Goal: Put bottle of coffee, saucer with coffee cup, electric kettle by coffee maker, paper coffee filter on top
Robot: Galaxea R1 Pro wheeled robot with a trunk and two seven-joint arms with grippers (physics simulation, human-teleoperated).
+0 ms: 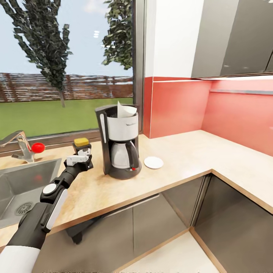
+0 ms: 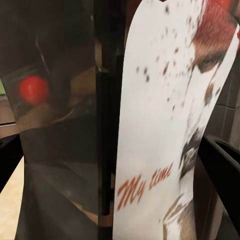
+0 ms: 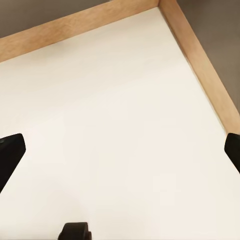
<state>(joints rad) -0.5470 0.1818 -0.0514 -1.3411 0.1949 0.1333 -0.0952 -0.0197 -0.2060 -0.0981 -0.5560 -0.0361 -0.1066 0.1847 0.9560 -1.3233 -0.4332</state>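
- My left arm reaches forward over the bench [image 1: 182, 159], its left pincer [image 1: 80, 158] pinching the bottle of coffee [image 1: 81, 143] between the sink [image 1: 26, 182] and the coffee maker [image 1: 120, 142].
- In the left wrist view, I see the bottle's label close between the dark fingers [image 2: 222, 172].
- The paper coffee filter [image 1: 125, 110] sits atop the coffee maker; the saucer [image 1: 153, 162] lies just beside its base.
- My right pincer [image 3: 120, 150] is spread over pale floor [image 3: 125, 115].

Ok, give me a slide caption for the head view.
Left gripper at the bottle of coffee beside the coffee maker, paper coffee filter on top, saucer on the kitchen countertop.
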